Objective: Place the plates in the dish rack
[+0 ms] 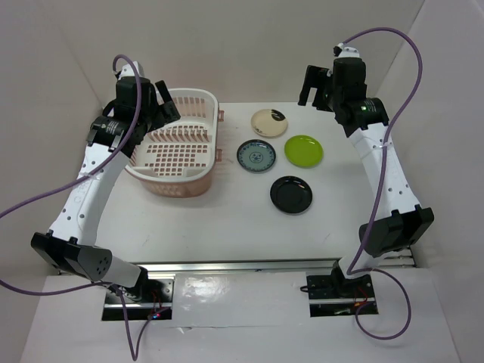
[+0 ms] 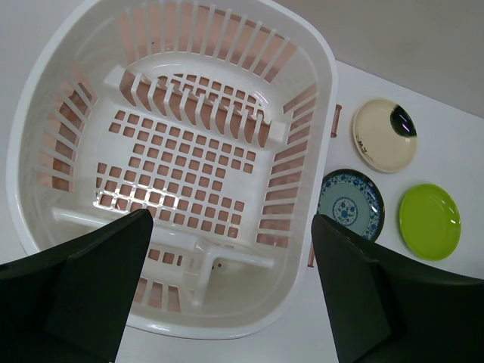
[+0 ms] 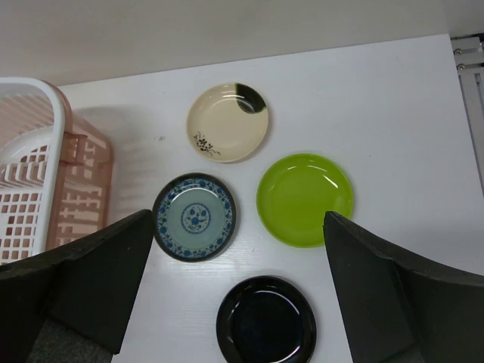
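Four plates lie flat on the white table: cream with dark mark [image 1: 269,122], blue-patterned [image 1: 256,156], lime green [image 1: 304,151], glossy black [image 1: 291,194]. They also show in the right wrist view: cream [image 3: 228,122], blue-patterned [image 3: 195,217], lime green [image 3: 305,200], black [image 3: 266,321]. The pale pink dish rack [image 1: 178,144] stands left of them, empty, and fills the left wrist view [image 2: 174,162]. My left gripper [image 1: 159,106] is open, high above the rack. My right gripper [image 1: 316,85] is open and empty, high above the plates.
White walls enclose the table at the back and on both sides. Purple cables loop from both arms. The arm bases sit on a rail [image 1: 242,266] at the near edge.
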You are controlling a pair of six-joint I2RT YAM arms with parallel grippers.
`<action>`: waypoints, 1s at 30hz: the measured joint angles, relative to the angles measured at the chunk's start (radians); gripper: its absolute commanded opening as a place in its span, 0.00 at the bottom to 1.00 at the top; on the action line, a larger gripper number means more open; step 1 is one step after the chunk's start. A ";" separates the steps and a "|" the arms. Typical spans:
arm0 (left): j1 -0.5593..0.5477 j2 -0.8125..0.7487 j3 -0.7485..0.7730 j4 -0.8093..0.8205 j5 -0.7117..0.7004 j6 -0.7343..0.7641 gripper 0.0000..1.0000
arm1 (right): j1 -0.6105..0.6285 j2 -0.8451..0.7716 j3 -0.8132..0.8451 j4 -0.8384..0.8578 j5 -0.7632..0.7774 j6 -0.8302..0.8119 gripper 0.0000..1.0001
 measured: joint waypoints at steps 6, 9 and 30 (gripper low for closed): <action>0.000 0.000 0.000 0.000 0.000 0.000 1.00 | 0.000 0.000 0.000 0.000 0.000 0.000 1.00; 0.000 0.000 0.000 0.000 0.000 0.000 1.00 | 0.000 0.000 0.000 0.000 -0.001 -0.001 1.00; -0.002 0.000 0.000 0.026 0.145 0.003 1.00 | -0.264 0.039 -0.439 0.296 -0.266 0.091 0.95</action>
